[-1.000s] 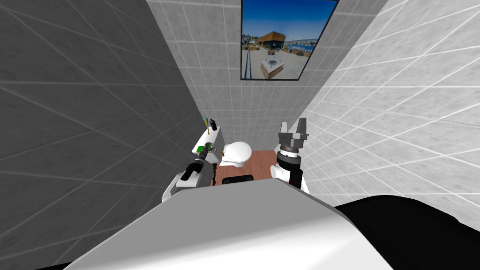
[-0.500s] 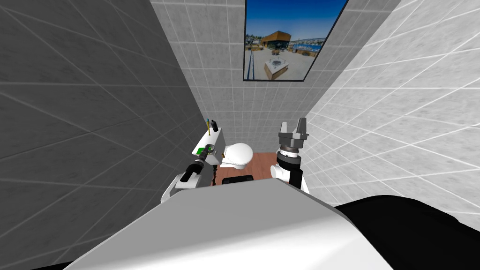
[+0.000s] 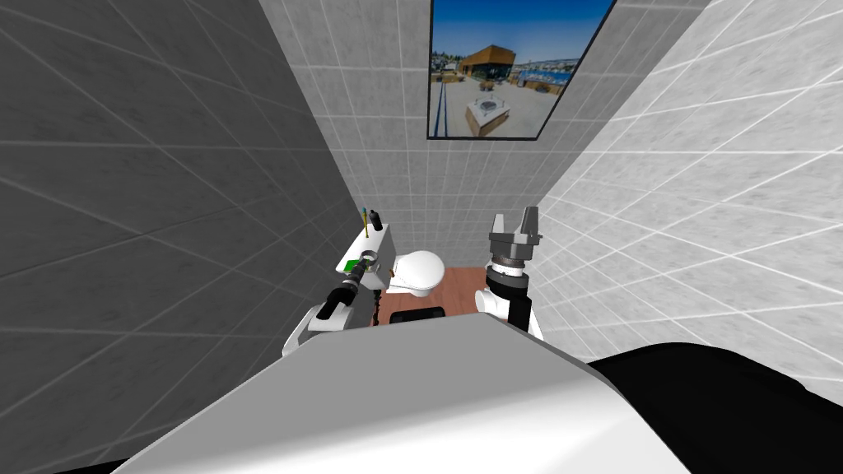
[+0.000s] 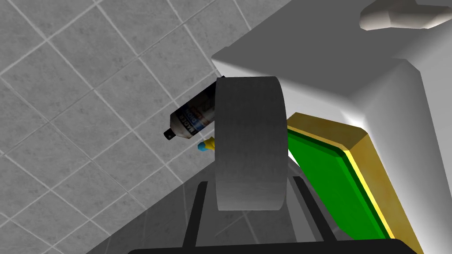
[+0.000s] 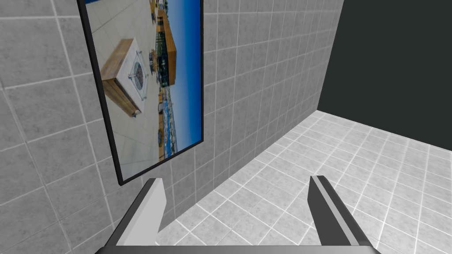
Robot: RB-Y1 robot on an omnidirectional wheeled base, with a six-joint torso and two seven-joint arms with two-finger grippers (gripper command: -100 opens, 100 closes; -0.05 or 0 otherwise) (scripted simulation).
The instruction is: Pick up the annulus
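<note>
The left end effector (image 4: 249,180) has its two thin fingers (image 4: 201,207) drawn in well short of full spread. One finger stands at each flat side of a plain grey, broad-banded annulus (image 4: 249,141). The annulus stands on edge between them, its curved outer band turned toward the wrist camera. The fingers stand just clear of its sides and do not yet clamp it.

Past the fingertips is a white, box-shaped toilet tank (image 4: 353,70) with a pale grey lever-like knob (image 4: 404,16) on it. Just beside the annulus, a flat green slab with a yellow-brown rim (image 4: 329,176) lies on the tank. On the annulus's other side and farther from the fingertips are a dark cylindrical bottle with a printed label (image 4: 194,118) and a small yellow, blue-tipped object (image 4: 206,144), both seen against grey wall tiles.

In the head view, the left arm reaches to the near end of the tank top, with the white oval toilet lid (image 3: 420,270) close by. The right end effector (image 3: 514,216) is raised well apart from it, fingers spread wide and holding nothing.
</note>
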